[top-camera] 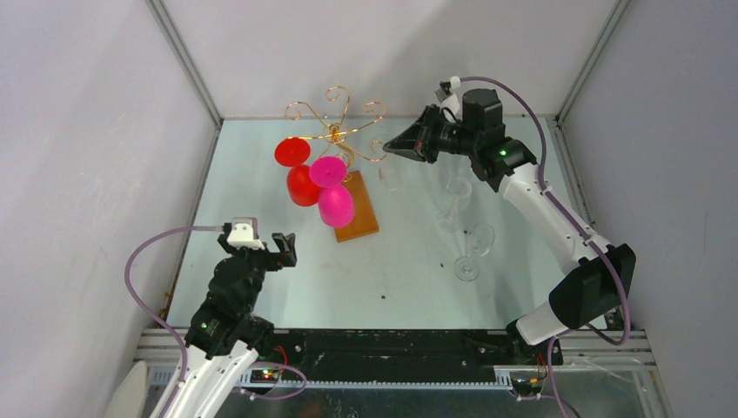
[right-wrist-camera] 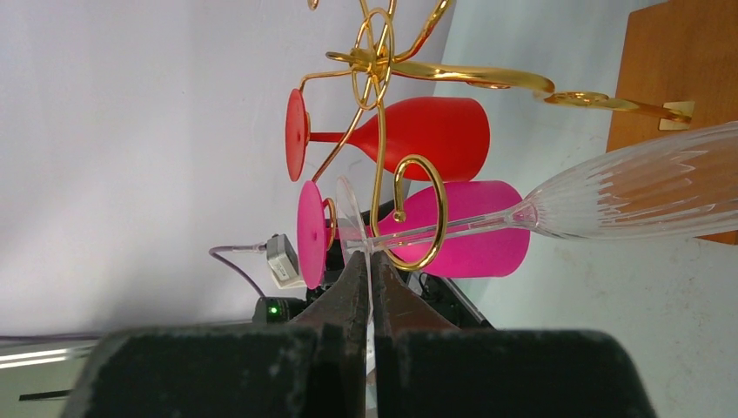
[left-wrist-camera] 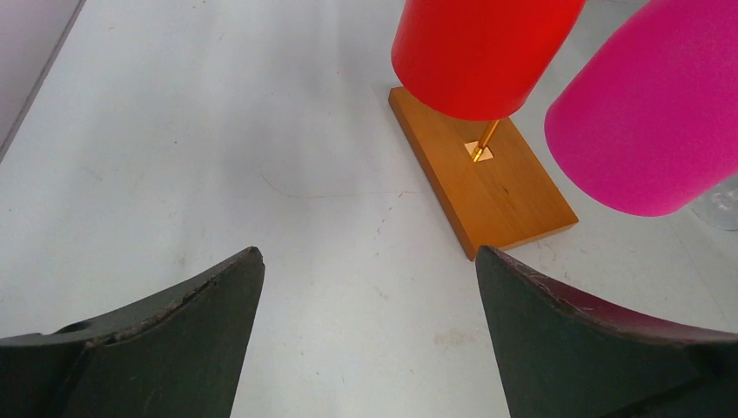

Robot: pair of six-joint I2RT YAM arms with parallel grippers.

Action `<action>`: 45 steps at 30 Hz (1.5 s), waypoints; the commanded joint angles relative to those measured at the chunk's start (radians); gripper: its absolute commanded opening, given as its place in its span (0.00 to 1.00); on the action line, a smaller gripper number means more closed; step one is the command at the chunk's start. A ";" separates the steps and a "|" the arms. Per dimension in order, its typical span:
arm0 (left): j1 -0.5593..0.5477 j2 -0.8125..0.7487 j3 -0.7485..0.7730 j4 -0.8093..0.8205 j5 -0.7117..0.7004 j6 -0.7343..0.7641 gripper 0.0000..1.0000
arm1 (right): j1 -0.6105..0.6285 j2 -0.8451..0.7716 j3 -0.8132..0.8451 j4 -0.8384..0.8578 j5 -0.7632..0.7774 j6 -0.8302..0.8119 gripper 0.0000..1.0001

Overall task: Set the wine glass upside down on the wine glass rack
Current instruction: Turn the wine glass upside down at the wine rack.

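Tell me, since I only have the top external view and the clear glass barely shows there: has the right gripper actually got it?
Observer: Yes. The right wrist view shows the right gripper shut on the foot of the clear wine glass.
Operator: Is the stem at the rack?
Observer: The stem crosses a curled loop of the wine glass rack; I cannot tell whether it is seated.
Operator: And the left arm?
Observer: Its wrist view shows the left gripper open with nothing between the fingers, and the wooden base ahead.

Table [top-camera: 261,187] — wine glass rack [top-camera: 361,222], two clear glasses [top-camera: 467,268].
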 commanded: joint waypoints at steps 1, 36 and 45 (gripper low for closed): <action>-0.007 -0.001 0.013 0.009 -0.015 -0.005 1.00 | -0.010 0.005 0.018 0.060 -0.027 0.011 0.00; -0.010 0.001 0.010 0.013 -0.019 -0.005 1.00 | 0.008 0.083 0.096 0.041 0.008 -0.005 0.03; -0.010 -0.002 0.008 0.015 -0.019 -0.005 1.00 | 0.011 0.074 0.113 -0.015 0.037 -0.048 0.15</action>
